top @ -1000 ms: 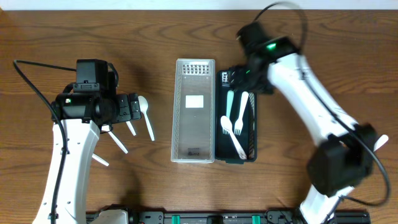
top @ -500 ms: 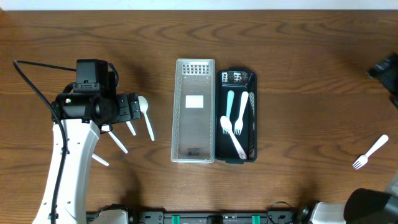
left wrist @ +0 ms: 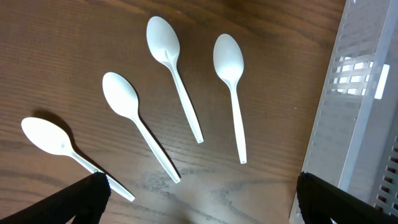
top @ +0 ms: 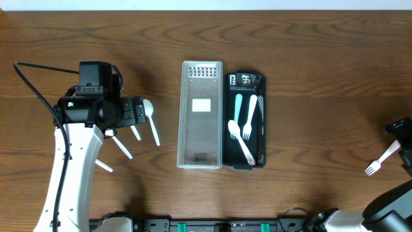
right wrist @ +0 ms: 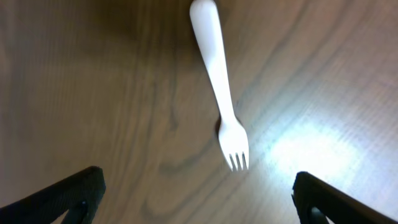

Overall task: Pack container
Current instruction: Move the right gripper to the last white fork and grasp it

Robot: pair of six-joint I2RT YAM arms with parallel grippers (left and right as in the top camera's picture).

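A black container (top: 259,84) at the table's centre holds a teal fork (top: 236,116) and two white utensils. An empty grey-white basket stands along its left side. Several white spoons (top: 152,121) lie on the table at left, also in the left wrist view (left wrist: 171,68). My left gripper (top: 136,111) is open and empty just above them (left wrist: 199,199). A white fork (top: 381,159) lies at the far right, also in the right wrist view (right wrist: 219,93). My right gripper (top: 402,132) is open and empty over it (right wrist: 196,193).
The right arm's base shows at the bottom right corner (top: 393,206). A black cable (top: 32,84) loops left of the left arm. A black rail (top: 212,225) runs along the table's front edge.
My right arm has swung from over the black container out to the far right edge, above the white fork. The left arm and the spoons have not moved.
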